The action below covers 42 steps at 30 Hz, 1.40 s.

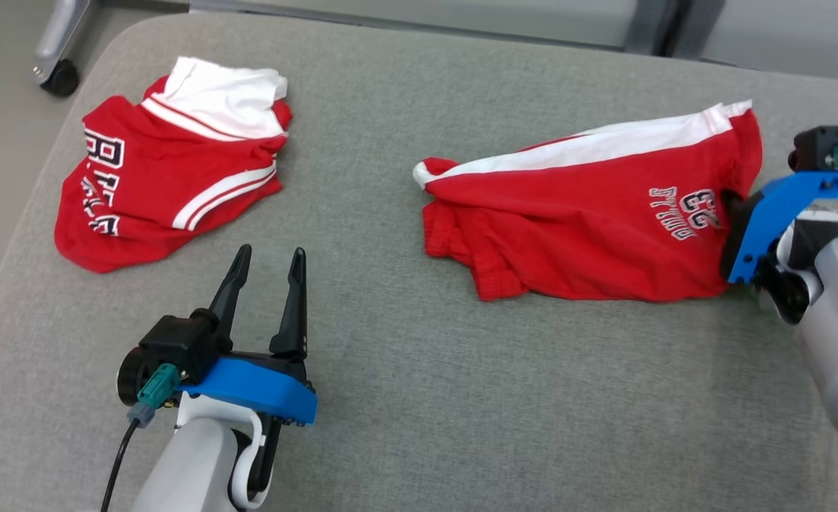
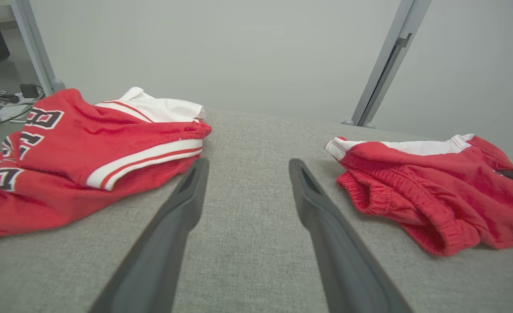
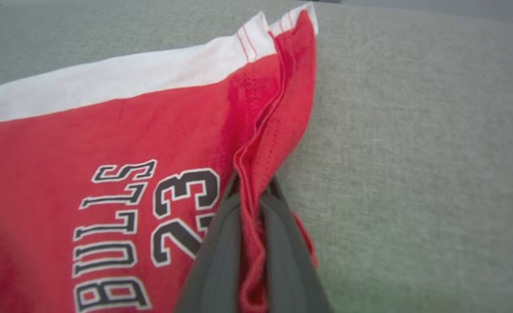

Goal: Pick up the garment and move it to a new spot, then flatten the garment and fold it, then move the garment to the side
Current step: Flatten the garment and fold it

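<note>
Bunching between right jaws: red shorts [image 3: 248,195]

From the head camera I lose the fingertips of the right gripper [image 3: 253,191]; the right hem of the shorts [image 1: 589,220] covers them. On the right wrist camera the shorts run off the left and bottom edges, clipping the lettering. The print on the jersey [image 1: 156,178], far left, folds under itself, so I can't read it.

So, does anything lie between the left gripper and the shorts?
Nothing visible: bare grey padding separates the open left gripper from the shorts, whose far edge the right gripper pinches. The red jersey lies off on the other side.
</note>
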Motion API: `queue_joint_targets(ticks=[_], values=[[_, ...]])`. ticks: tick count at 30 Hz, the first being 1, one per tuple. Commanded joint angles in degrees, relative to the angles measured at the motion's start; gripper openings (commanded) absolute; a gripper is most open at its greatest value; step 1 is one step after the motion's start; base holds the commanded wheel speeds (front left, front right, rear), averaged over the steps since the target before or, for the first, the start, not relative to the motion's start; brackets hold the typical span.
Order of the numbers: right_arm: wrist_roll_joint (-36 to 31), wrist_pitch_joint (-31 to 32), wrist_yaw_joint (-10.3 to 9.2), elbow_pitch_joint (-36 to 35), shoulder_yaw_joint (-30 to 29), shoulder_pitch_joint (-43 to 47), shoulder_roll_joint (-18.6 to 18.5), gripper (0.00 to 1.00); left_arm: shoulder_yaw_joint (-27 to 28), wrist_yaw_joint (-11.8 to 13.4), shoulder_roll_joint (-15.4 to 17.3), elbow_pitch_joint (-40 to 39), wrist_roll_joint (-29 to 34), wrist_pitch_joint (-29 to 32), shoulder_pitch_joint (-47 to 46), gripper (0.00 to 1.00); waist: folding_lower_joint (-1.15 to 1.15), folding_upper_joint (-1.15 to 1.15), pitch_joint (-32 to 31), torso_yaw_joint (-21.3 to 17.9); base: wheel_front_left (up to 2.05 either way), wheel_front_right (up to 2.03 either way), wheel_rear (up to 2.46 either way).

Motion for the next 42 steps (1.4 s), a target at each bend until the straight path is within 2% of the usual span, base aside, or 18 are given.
queue_joint_targets(ticks=[1,8,10,14,18,21,27,32,35,36,37,42], values=[[-0.7,-2.2,-0.01,0.6,-0.2,2.2,-0.9,0.0,0.2,-0.4,0.6,0.5,0.7,-0.3,1.0,1.0,0.0,0.0,-2.4,-2.4,0.0,0.0,0.0],[-3.3,-7.4,-0.01,0.8,-2.1,6.0,-4.5,0.0,0.2,-0.7,1.5,1.4,0.4,-0.1,2.8,1.0,0.0,0.0,-7.0,-6.8,0.0,0.0,0.0],[-4.0,-7.8,-0.01,0.8,-2.4,6.7,-5.3,0.0,0.1,-0.6,1.7,1.4,0.3,0.0,3.0,1.0,0.0,0.0,-7.6,-7.3,0.0,0.0,0.0],[-7.8,-9.0,0.0,0.7,-4.0,8.2,-9.6,0.0,-0.6,-0.5,1.7,0.9,0.3,0.7,3.8,1.0,0.0,0.0,-8.9,-7.8,0.0,0.0,0.0],[-12.0,-9.2,0.0,0.7,-4.8,6.6,-9.9,0.0,-1.1,-0.3,1.8,0.4,0.2,1.2,4.5,1.0,0.0,0.0,-9.6,-7.7,0.0,0.0,0.0],[-15.5,-8.6,0.0,0.7,-3.7,4.0,-7.2,0.0,-1.5,-0.4,1.7,0.1,0.1,1.7,4.8,1.0,0.0,0.0,-9.8,-7.4,0.0,0.0,0.0],[-22.1,-5.2,0.0,-1.4,2.0,0.6,2.5,0.0,-2.6,-0.5,0.9,-0.1,-0.3,1.9,4.5,1.0,0.0,0.0,-9.8,-5.6,0.0,0.0,0.0],[-23.3,-0.1,0.0,-2.6,7.4,2.0,9.2,0.0,-3.1,-0.9,0.2,0.2,-0.6,1.9,3.3,1.0,0.0,0.0,-8.9,-3.2,0.0,0.0,0.0],[-21.7,2.4,0.0,-2.8,9.0,3.0,10.9,0.0,-3.6,-1.1,-0.2,0.4,-0.8,1.6,2.8,1.0,0.0,0.0,-8.1,-1.8,0.0,0.0,0.0],[-21.1,2.9,0.0,-3.0,9.4,3.2,11.2,0.05,-3.7,-1.1,-0.2,0.5,-0.8,1.5,2.7,1.0,0.0,0.0,-7.9,-1.6,0.0,0.0,0.0],[-20.6,3.1,0.0,-3.3,9.5,3.4,11.3,1.0,-3.7,-1.0,-0.3,0.6,-0.8,1.4,2.5,1.0,0.0,0.0,-7.8,-1.4,0.0,0.0,0.0],[-18.8,0.8,0.0,-5.1,9.2,3.6,9.5,1.0,-3.4,-0.7,0.0,0.7,-0.9,1.0,2.6,1.0,0.0,0.0,-7.9,-2.1,0.0,0.0,0.0]])
